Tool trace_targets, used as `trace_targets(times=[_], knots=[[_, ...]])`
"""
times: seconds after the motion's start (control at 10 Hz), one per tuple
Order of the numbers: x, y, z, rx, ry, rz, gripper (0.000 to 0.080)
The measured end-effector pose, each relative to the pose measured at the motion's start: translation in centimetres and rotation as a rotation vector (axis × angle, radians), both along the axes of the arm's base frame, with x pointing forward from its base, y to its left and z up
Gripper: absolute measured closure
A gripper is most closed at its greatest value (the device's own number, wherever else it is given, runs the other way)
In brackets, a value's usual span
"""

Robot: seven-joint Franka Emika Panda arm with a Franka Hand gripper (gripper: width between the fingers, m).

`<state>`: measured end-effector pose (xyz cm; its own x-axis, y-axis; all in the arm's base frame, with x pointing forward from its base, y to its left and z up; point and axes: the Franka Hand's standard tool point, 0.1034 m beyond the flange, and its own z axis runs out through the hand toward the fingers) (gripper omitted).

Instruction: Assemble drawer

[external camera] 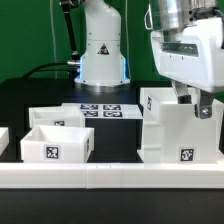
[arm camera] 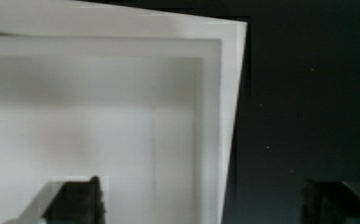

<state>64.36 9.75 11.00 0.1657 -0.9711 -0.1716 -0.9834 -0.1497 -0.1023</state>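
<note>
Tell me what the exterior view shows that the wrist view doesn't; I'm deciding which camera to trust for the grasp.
Exterior view only: the open tray, the marker board, the arm's base and the whole case with its tags. Wrist view: both fingers, wide apart, with the case's panel edge lying between them in the picture. Both: the white case, the gripper at it, and the black table.
</note>
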Motion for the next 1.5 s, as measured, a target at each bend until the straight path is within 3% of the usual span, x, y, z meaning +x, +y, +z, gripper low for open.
trace_targets(times=[0.1, 0.3, 0.5, 0.7, 1.0, 1.2, 1.4, 1.5], knots=[[-0.3, -0.1, 1.3, 0.001, -0.008, 0.089, 0.0169], [-1.2, -0.2, 4.1, 0.005, -0.034, 0.193, 0.0155], [-3.1, 0.0, 5.9, 0.003, -0.031, 0.359, 0.0151], [-4.6, 0.2, 6.2, 0.006, -0.020, 0.460, 0.0151], [-4.5, 0.2, 6.1, 0.007, -0.022, 0.471, 0.0151], [-6.2, -1.7, 6.1, 0.023, 0.048, 0.769, 0.0151], [-6.1, -3.3, 6.1, -0.001, 0.009, 1.068, 0.0151], [-6.1, -3.2, 6.0, 0.001, -0.003, 1.124, 0.0151]])
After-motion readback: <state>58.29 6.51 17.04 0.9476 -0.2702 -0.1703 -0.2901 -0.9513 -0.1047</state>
